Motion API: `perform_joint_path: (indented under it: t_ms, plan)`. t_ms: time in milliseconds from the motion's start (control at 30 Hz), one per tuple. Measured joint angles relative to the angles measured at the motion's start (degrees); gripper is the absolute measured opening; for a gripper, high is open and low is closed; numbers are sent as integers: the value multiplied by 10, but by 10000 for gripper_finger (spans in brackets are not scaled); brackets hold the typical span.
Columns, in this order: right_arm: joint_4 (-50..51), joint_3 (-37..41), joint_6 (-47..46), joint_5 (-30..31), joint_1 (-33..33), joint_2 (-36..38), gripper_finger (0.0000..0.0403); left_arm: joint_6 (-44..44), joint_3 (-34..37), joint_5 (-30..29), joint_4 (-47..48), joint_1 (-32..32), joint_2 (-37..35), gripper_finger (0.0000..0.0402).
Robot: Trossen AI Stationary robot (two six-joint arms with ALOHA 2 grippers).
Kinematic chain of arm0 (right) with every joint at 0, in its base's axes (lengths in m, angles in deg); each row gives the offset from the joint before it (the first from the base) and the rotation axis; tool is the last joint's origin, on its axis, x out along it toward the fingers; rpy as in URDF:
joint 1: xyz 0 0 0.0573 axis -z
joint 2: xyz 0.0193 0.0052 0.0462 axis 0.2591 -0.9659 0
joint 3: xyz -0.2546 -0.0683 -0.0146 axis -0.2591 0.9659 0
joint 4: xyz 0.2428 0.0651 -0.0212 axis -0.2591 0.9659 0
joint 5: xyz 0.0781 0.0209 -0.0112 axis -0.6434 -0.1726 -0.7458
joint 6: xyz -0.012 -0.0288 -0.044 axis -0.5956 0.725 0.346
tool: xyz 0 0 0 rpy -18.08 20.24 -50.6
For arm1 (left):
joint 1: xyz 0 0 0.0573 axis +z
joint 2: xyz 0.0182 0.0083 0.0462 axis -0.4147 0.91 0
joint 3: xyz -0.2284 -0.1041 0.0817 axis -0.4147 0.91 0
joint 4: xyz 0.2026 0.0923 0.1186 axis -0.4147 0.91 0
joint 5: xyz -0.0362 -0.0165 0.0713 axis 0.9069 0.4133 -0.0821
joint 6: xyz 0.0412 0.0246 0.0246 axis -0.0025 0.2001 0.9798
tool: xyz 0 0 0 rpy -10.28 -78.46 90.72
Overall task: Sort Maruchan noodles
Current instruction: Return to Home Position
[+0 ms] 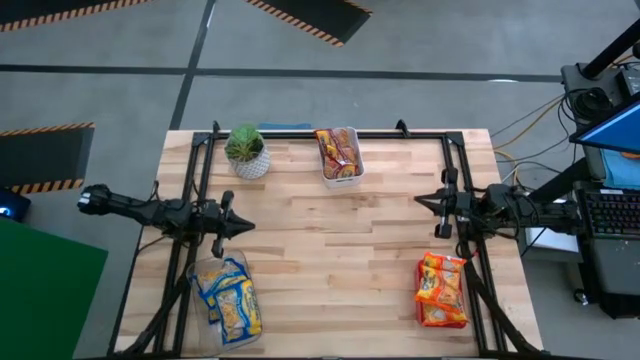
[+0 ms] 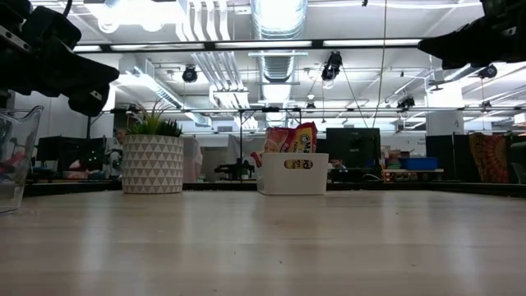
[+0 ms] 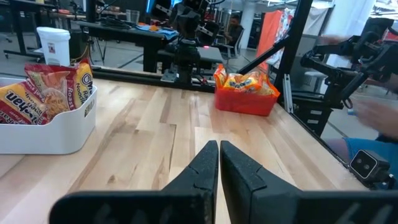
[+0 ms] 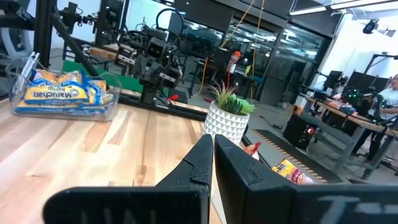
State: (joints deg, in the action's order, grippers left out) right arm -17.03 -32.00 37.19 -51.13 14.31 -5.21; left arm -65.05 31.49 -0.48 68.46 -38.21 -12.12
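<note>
Three colours lie apart: blue packets [image 1: 232,300], orange packets [image 1: 441,291], red packets [image 1: 338,150].

table [image 1: 330,250] middle: open | far edge: plant [image 1: 246,152], white bin [image 2: 292,177] | near corners: clear bin [image 4: 68,114], orange bin [image 3: 245,104]

A white bin [image 2: 292,174] stands at the far middle of the wooden table [image 2: 271,247] with red and orange noodle packets [image 2: 292,138] upright inside it, rising above its rim. Left of the bin sits a potted plant [image 2: 153,156] and, farther left, at the picture's edge, a transparent bin [image 2: 15,156]. Dark arms hang high above: the left arm [image 2: 57,66] and the right arm [image 2: 477,41].
</note>
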Motion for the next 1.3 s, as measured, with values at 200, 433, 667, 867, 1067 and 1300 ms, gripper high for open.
perform_joint_path:
  t_ms: [200, 433, 667, 867, 1067, 1300]
  plan:
    - [23, 3, 34, 8, -15, 20, 9, 0, 0, 0, 0, 0, 0, 0]
    - [-10, 33, -37, 17, -14, 20, 9, 0, 0, 0, 0, 0, 0, 0]
    - [-79, 95, -63, -14, -10, 21, 9, 0, 0, 0, 0, 0, 1, 0]
    - [-79, 96, -84, -16, 11, 21, 9, 0, 0, 0, 0, 0, 2, 0]
    - [-84, 96, -104, -16, 40, 21, 9, 0, 0, 0, 0, 0, 3, 0]
    - [-84, 96, -104, -16, 50, 11, 9, 0, 0, 0, 0, 0, 3, 0]
